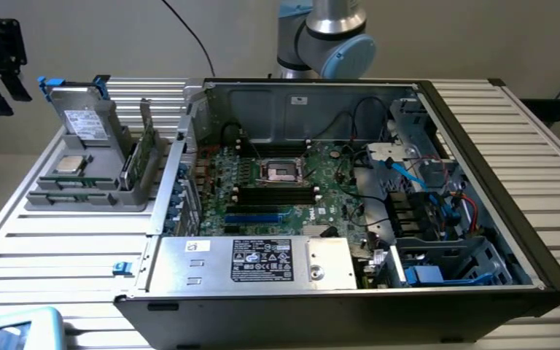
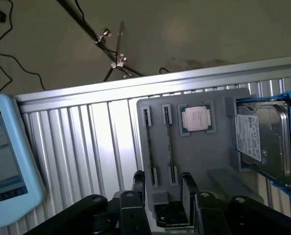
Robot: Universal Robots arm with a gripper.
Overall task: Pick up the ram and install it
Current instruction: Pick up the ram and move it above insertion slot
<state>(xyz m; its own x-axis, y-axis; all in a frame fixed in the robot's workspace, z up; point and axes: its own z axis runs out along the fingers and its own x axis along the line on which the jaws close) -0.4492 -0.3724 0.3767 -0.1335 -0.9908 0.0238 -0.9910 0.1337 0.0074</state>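
Observation:
The ram [image 1: 140, 157], two thin green sticks, stands on edge along the grey holder [image 1: 41, 198], on the side nearest the tablet. Inside the case, black memory slots [image 1: 276, 194] lie on the motherboard just below the processor socket [image 1: 282, 170]. In the wrist view my gripper [image 2: 162, 188] hangs open above the grey holder [image 2: 218, 181]. Its two dark fingers [image 2: 187, 188] straddle the ends of two narrow slots [image 2: 167, 127], and nothing is between them. I can see the ram in those slots in the wrist view.
The holder also carries a square silver processor [image 1: 70, 165] [image 2: 195, 119] and a boxy drive [image 1: 87, 120] [image 2: 262, 139] in blue clips. A light-blue tablet [image 1: 12, 329] [image 2: 6, 161] lies on the slatted table. A tripod [image 2: 111, 54] stands on the floor beyond the table edge.

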